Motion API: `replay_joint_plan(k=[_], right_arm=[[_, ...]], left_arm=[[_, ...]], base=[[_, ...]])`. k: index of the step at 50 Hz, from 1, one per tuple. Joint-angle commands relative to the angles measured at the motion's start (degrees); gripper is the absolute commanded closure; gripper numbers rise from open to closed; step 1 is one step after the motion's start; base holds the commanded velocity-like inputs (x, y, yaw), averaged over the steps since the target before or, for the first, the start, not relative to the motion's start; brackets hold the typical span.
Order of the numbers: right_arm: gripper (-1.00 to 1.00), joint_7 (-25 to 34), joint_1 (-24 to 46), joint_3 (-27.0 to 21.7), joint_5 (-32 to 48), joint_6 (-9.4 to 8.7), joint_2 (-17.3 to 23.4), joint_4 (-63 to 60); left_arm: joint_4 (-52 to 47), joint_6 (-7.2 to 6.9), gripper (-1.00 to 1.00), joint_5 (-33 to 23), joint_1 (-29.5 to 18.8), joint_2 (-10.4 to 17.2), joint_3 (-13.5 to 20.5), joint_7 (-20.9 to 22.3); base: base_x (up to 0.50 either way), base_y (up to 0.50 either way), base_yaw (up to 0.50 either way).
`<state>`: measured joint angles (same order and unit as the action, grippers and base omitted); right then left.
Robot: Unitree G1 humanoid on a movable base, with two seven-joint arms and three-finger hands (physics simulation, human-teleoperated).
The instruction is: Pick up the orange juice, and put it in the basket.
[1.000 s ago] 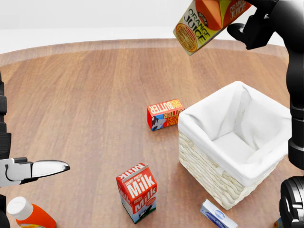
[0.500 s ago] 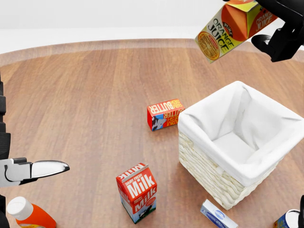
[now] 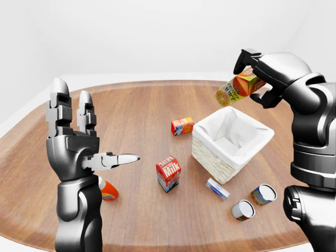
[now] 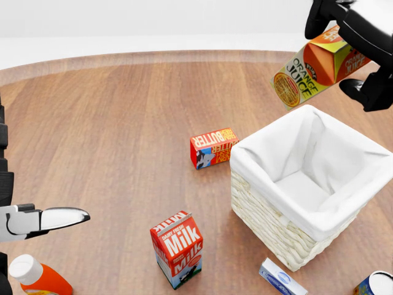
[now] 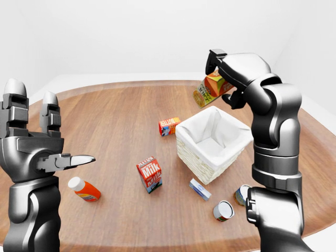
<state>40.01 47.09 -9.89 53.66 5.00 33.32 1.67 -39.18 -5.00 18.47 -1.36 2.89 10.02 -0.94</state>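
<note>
The right hand [image 4: 353, 37] has its fingers closed round the tilted orange juice [image 4: 319, 64] above the basket [image 4: 245, 161]'s far rim, so releasing here risks it clipping the rim and tumbling onto the counter [image 4: 110, 123], while the left hand [image 3: 73, 139] hovers open.

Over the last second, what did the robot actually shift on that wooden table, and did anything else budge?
The right hand carried the tilted orange juice carton, gripped throughout, rightward and slightly down in the head view, so it hangs above the far rim of the white-lined wicker basket. Nothing was let go. The open left hand, red milk carton and red butter box stayed put.
</note>
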Motion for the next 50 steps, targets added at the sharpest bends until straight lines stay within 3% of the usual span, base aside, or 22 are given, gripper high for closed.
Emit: replay_joint_plan(k=[1,17,28,50], right_arm=[[1.00,-0.01,-3.11,-1.77,0.46,0.00,0.87,-1.30],[1.00,-0.01,-6.57,-3.16,0.24,0.00,2.25,-2.10],[1.00,-0.01,-8.82,-2.71,1.37,0.00,0.73,-1.61],[1.00,-0.01,-6.37,-0.07,6.15,0.00,-0.49,6.80]], left_arm=[[0.00,0.00,-1.00,0.02,0.00,0.01,-0.01,-0.02],[0.46,0.00,-1.00,-0.05,-0.13,0.05,0.01,0.05],[-0.06,0.00,-1.00,-0.05,0.12,-0.06,-0.10,-0.08],[0.33,0.00,-1.00,-0.04,0.14,-0.05,-0.03,0.09]], base=[[0.00,0.00,0.00],[0.00,0.00,0.00],[0.00,0.00,0.00],[0.00,0.00,0.00]])
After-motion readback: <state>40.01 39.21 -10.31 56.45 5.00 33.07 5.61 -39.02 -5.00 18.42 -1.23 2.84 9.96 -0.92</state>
